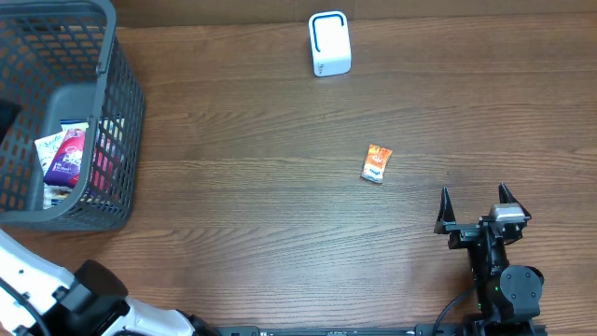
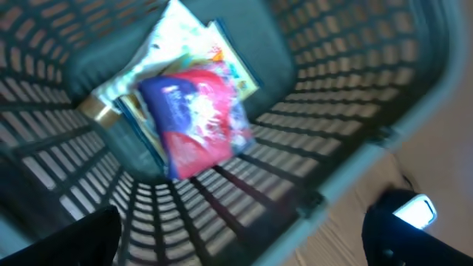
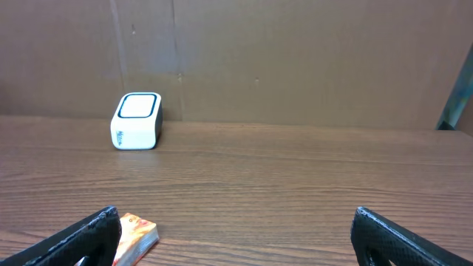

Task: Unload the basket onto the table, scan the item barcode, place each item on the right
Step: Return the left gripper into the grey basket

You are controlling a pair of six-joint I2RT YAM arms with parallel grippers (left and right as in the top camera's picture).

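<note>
While the left end effector (image 2: 236, 244) hangs over the grey mesh basket (image 1: 126, 112) at the far left of the counter (image 1: 242, 187), its fingers (image 2: 63, 236) stand wide apart, nothing between them. One basket; inside is a pile of packets: a red-and-purple pouch (image 2: 196, 122) on top, flat white and yellow packs (image 2: 188, 33) under it, exact count can't tell, wrist view is blurred. Next, at the back near centre, one white scanner (image 1: 329, 43), boxy, with a blue-rimmed window on top, standing alone. Right of centre lies the item: one small orange packet (image 1: 377, 163), rectangular, white strip at its near end, flat on the bare wood, well apart from the basket and clear of the scanner. No barcode readable on it. Far right, front edge: right end effector (image 1: 474, 196), jaws spread fully, empty, the packet ahead of it and off to its left, not touching.
</note>
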